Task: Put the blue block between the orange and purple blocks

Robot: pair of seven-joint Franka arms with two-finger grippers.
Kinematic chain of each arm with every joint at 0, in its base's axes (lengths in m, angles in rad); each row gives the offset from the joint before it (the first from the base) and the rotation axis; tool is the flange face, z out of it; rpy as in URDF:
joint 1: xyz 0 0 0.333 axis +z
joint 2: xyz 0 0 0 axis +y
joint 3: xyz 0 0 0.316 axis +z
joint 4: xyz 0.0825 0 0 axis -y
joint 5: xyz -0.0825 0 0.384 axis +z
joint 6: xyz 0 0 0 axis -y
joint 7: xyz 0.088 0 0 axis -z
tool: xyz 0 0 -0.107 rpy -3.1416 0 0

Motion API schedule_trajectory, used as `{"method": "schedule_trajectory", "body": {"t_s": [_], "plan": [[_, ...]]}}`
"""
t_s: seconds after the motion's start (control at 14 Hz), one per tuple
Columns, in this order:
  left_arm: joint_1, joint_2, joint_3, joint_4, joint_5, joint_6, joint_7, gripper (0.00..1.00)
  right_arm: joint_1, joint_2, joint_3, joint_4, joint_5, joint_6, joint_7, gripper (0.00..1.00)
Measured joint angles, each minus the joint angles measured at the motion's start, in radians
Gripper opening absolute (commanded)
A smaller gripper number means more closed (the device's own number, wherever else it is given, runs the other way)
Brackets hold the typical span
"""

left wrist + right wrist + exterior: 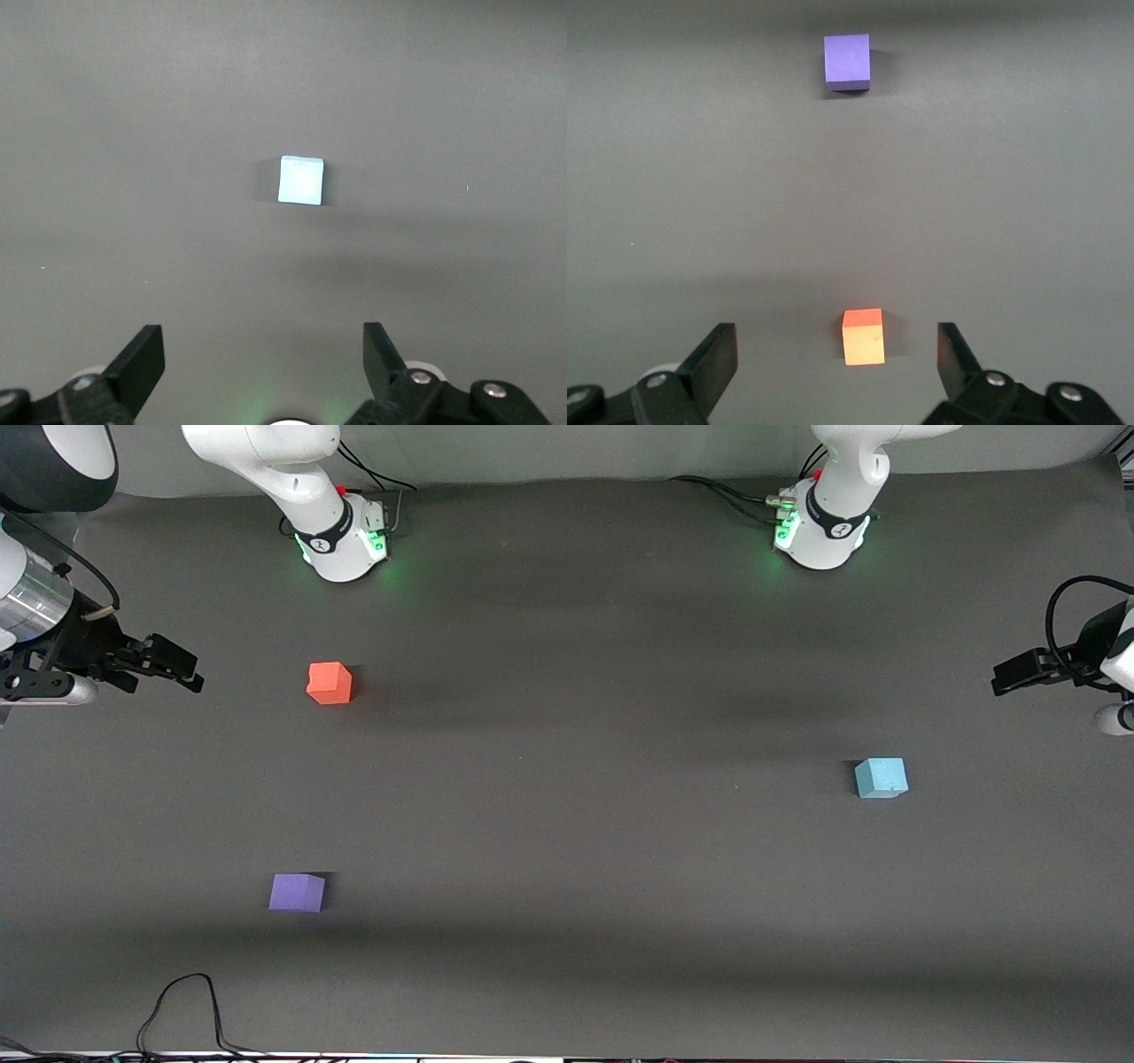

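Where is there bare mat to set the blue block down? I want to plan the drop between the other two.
The mat between the orange block and the purple block is bare, a wide gap. The long stretch from there to the blue block is free too. Nowhere is crowded; both grippers, left and right, hang open at the table's ends.

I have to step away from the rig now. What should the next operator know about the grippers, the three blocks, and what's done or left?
Left gripper: open, empty, raised at its end of the table.
Right gripper: open, empty, raised at its end.
Blue block: alone toward the left arm's end.
Orange block and purple block: toward the right arm's end, purple nearer the front camera, a clear gap between them.
Done: nothing.
Left: pick up the blue block and set it in that gap.
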Motion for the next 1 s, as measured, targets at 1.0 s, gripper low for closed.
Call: {"method": "schedule_trajectory", "body": {"t_s": [1.0], "plan": [[-0.005,0.004,0.001,0.005,-0.003,-0.021,0.003,1.0,0.0,0.009,-0.004,-0.002,0.0,0.002,0.0,1.0]]}}
